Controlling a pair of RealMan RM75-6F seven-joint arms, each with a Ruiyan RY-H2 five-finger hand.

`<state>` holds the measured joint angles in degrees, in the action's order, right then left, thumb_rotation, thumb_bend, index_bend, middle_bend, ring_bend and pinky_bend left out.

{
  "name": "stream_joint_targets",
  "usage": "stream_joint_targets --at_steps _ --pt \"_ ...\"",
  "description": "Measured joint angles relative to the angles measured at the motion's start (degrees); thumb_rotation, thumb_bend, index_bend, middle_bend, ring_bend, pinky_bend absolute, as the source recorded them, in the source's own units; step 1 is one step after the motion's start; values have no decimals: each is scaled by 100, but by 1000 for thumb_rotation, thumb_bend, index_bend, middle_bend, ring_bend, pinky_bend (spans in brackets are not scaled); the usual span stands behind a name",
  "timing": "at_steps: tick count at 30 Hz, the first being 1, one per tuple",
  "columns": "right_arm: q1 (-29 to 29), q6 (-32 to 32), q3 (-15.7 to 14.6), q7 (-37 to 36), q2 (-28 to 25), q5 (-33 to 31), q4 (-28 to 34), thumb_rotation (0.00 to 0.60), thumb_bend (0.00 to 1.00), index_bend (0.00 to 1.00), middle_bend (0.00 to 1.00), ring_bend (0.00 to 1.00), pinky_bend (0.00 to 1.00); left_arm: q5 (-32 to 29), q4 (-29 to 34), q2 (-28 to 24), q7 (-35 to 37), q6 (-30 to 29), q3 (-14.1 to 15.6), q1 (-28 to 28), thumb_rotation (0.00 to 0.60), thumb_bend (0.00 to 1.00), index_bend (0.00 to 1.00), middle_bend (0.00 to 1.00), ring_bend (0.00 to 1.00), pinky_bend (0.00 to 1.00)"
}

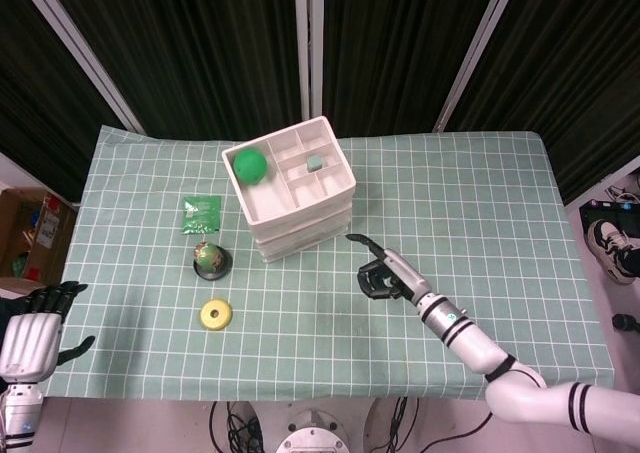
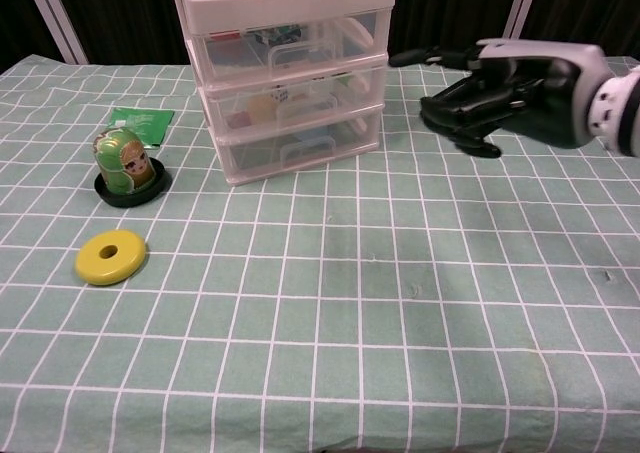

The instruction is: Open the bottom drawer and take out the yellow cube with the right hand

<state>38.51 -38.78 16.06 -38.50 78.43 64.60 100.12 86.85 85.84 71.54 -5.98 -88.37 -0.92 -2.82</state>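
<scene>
The white three-drawer unit (image 1: 297, 188) stands at the table's back middle, all drawers closed. Its bottom drawer (image 2: 300, 145) has a clear front with a handle. A pale yellow shape (image 2: 262, 107) shows through the clear fronts; I cannot tell which drawer holds it. My right hand (image 1: 383, 272) (image 2: 495, 91) hovers over the table to the right of the unit, near the level of the lower drawers. It holds nothing, its fingers loosely bent and pointing toward the drawers, a short gap away. My left hand (image 1: 30, 331) hangs empty off the table's front left corner, fingers apart.
A green ball (image 1: 250, 164) and a small grey block (image 1: 315, 162) lie in the unit's top tray. Left of the unit are a green packet (image 1: 201, 213), a green doll on a black base (image 2: 125, 165) and a yellow ring (image 2: 110, 257).
</scene>
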Motion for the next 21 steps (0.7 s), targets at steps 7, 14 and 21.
stream_joint_targets --at_steps 7,14,21 --pt "668 1054 380 -535 707 -1087 -758 600 614 94 754 836 900 -60 -90 14 128 29 -12 26 600 125 223 197 180 209" --pt "1228 1747 552 -720 1288 -1984 -1652 600 628 95 754 836 900 -103 -176 77 227 96 -17 29 600 124 224 197 180 209" --pt "1501 2096 549 -642 1694 -2414 -2192 600 628 95 753 836 900 -132 -226 99 283 134 -30 28 600 125 224 197 180 209"
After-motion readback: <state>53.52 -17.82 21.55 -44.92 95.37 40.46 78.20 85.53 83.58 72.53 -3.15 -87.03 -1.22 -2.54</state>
